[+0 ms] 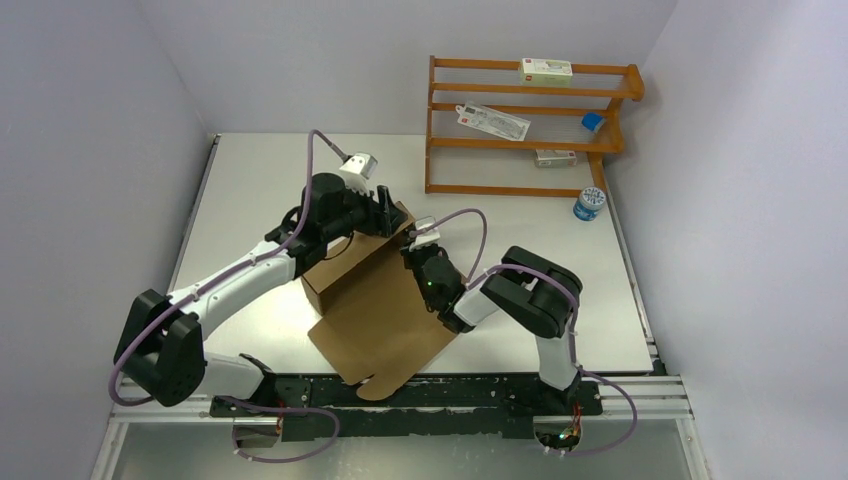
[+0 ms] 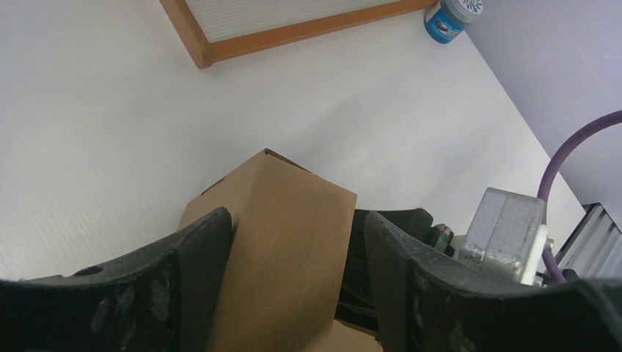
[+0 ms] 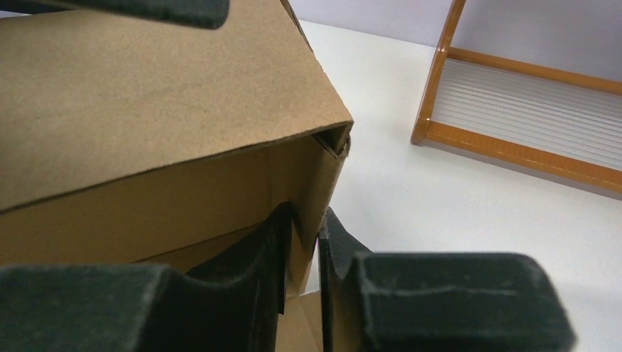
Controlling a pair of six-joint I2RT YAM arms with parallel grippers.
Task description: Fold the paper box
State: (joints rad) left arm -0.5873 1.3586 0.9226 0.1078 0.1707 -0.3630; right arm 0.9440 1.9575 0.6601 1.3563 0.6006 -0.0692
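Observation:
The paper box (image 1: 370,300) is plain brown cardboard in the middle of the table, partly raised, with a large flat flap reaching toward the near edge. My left gripper (image 1: 385,212) is at its far top corner. In the left wrist view it (image 2: 297,231) is open and straddles an upright cardboard panel (image 2: 293,220); the left finger touches the panel and the right finger stands apart. My right gripper (image 1: 412,252) is at the box's right side. In the right wrist view it (image 3: 302,220) is shut on the thin edge of a side wall (image 3: 147,95).
A wooden shelf rack (image 1: 530,125) stands at the back right and holds white cartons. A grey-lidded blue jar (image 1: 588,204) stands by its right foot, and also shows in the left wrist view (image 2: 451,15). Purple walls close in on both sides.

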